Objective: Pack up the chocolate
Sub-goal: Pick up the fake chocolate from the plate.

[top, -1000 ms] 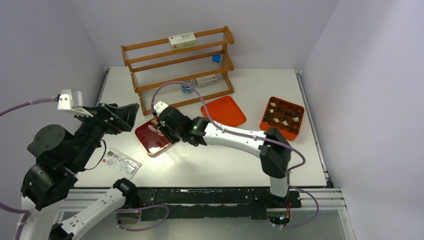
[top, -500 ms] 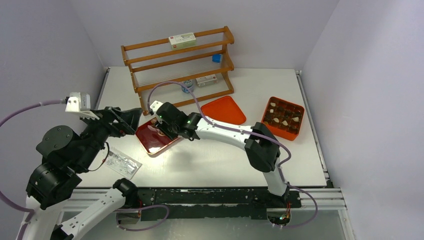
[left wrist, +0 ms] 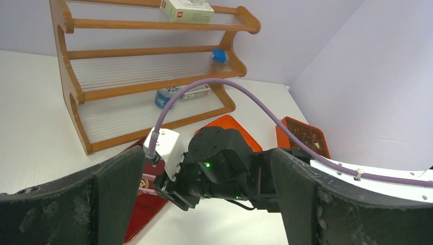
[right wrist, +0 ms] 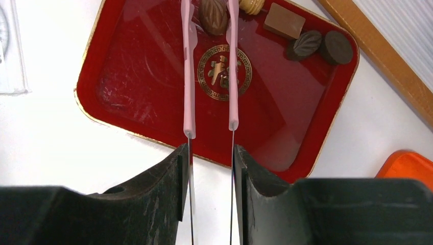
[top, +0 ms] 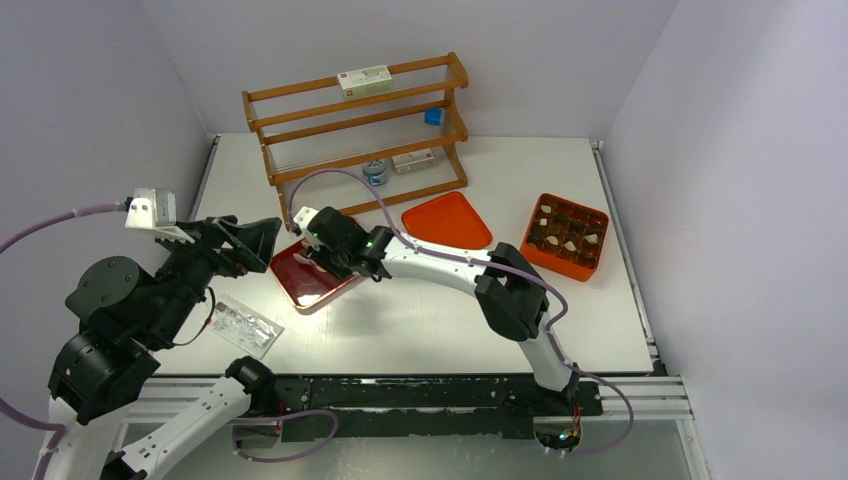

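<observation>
My right gripper (right wrist: 210, 150) is shut on the pink tongs (right wrist: 188, 76) and holds them over the dark red tray (right wrist: 138, 66). The tong arms straddle a brown almond-shaped chocolate (right wrist: 213, 15) at the tray's far edge; their tips are out of frame. Beside it lie a cream piece (right wrist: 251, 4), a light brown block (right wrist: 284, 20) and two dark pieces (right wrist: 304, 45). In the top view the right gripper (top: 318, 250) is over the tray (top: 300, 285). My left gripper (top: 255, 240) is open and empty, raised just left of the tray. It also shows in the left wrist view (left wrist: 204, 163).
An orange compartment box (top: 560, 266) with several chocolates in it stands at the right. Its orange lid (top: 447, 221) lies mid-table. A wooden rack (top: 355, 130) with small boxes stands at the back. A clear plastic packet (top: 240, 325) lies at the front left.
My right arm has come down over the red tray, carrying the tongs. My left gripper has shifted slightly and stays open.
</observation>
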`<control>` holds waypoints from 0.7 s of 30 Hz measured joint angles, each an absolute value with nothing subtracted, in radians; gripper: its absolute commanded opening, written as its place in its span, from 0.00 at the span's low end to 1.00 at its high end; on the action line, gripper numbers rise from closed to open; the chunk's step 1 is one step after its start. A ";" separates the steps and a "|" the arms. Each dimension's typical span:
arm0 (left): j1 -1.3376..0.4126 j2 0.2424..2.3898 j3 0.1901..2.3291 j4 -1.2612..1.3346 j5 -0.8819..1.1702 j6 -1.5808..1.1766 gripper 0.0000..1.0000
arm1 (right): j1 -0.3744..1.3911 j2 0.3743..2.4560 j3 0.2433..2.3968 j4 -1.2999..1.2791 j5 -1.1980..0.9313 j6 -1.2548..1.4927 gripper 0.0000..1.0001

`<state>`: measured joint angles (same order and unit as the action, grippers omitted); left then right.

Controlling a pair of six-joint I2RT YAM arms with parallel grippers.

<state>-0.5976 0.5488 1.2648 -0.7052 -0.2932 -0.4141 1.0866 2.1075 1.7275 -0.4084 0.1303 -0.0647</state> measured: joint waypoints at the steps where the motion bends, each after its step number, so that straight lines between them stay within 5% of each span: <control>1: -0.598 0.549 1.265 -0.705 -0.293 -0.413 0.98 | 1.087 2.111 1.728 -0.408 0.130 -0.069 0.39; 21: -0.598 0.520 1.265 -0.704 -0.313 -0.402 0.98 | 1.097 2.132 1.792 -0.450 0.130 -0.130 0.27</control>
